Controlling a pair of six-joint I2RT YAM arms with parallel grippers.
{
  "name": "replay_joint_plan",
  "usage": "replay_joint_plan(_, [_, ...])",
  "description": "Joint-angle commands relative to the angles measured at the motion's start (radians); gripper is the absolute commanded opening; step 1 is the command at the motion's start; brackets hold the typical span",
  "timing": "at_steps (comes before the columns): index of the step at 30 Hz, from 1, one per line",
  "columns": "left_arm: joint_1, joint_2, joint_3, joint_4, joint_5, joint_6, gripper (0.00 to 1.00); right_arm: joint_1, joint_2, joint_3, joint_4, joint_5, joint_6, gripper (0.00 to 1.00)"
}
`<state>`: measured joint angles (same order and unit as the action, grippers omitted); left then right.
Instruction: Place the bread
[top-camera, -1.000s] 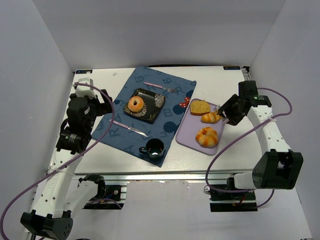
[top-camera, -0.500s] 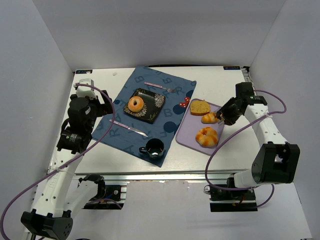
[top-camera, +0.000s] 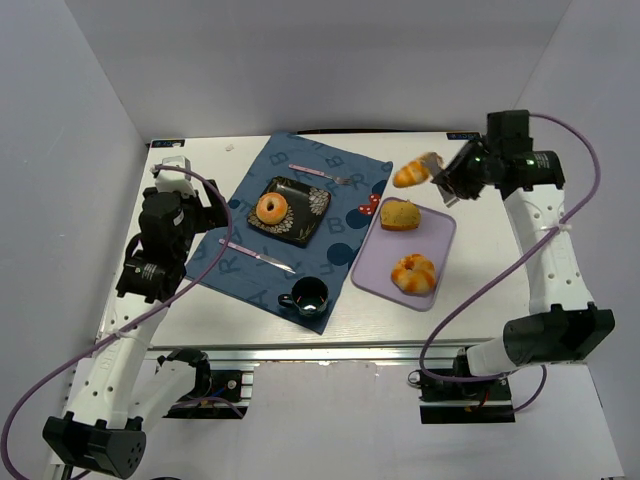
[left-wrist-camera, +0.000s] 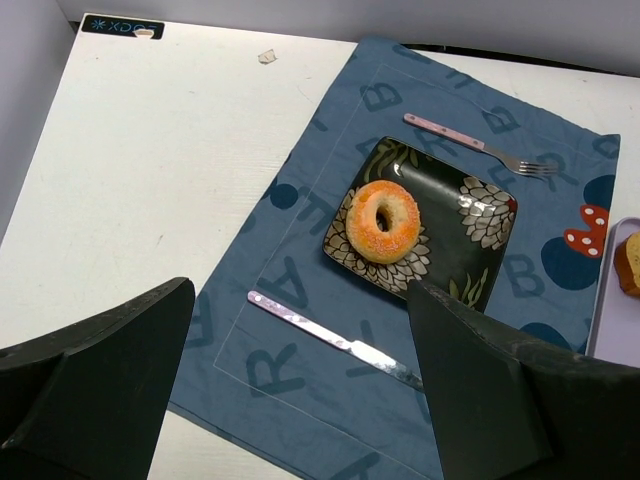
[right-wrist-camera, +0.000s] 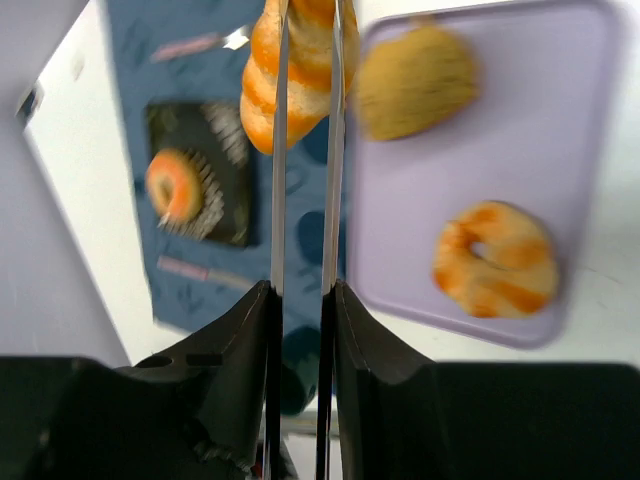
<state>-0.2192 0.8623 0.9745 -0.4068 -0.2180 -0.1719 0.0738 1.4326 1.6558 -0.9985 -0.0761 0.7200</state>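
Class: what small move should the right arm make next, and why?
Probably carry the bread leftward toward the black plate: the jaws of the right gripper clamp it in the air, clear of the purple tray, and the plate has room beside its donut.

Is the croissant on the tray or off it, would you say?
Off: the right gripper holds the croissant in the air, clear of the tray.

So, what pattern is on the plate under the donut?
The plate is black with pale flowers; left wrist view shows it best.
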Motion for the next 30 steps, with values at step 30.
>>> replay_joint_plan(30, [-0.005,0.011,0.033,-0.021,-0.031,0.028,0.98,0.449,0.706,0.509,0.106,-0.200,-0.258,0.50])
